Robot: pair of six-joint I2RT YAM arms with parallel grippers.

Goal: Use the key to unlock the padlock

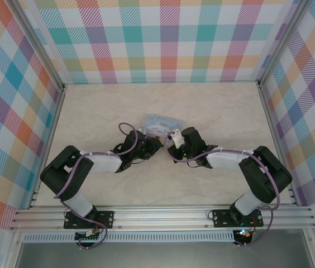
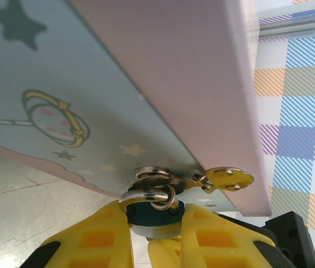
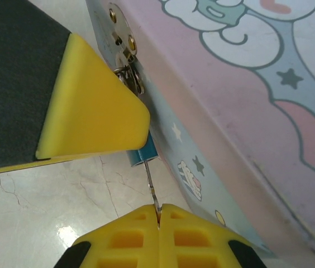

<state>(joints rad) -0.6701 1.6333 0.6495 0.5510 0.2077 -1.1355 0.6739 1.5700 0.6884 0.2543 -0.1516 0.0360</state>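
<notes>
The teal-blue padlock (image 2: 149,215) hangs by its silvery shackle (image 2: 146,195) from the hasp rings on the tin's front. My left gripper (image 2: 154,211) is shut on the padlock's body, one yellow finger (image 2: 104,234) on each side. In the right wrist view the padlock (image 3: 142,154) peeks out below the left gripper's finger (image 3: 90,111). The thin grey key (image 3: 152,187) runs from my right gripper (image 3: 158,209), which is shut on it, up into the padlock's underside. In the top view both grippers (image 1: 156,143) (image 1: 174,146) meet in front of the tin.
The pale blue and pink cartoon-printed tin (image 1: 160,121) lies just beyond the grippers, its brass hasp plate (image 2: 230,178) riveted at the lid edge. Marble-patterned tabletop (image 1: 219,117) lies all round, and checked walls (image 1: 157,39) close three sides.
</notes>
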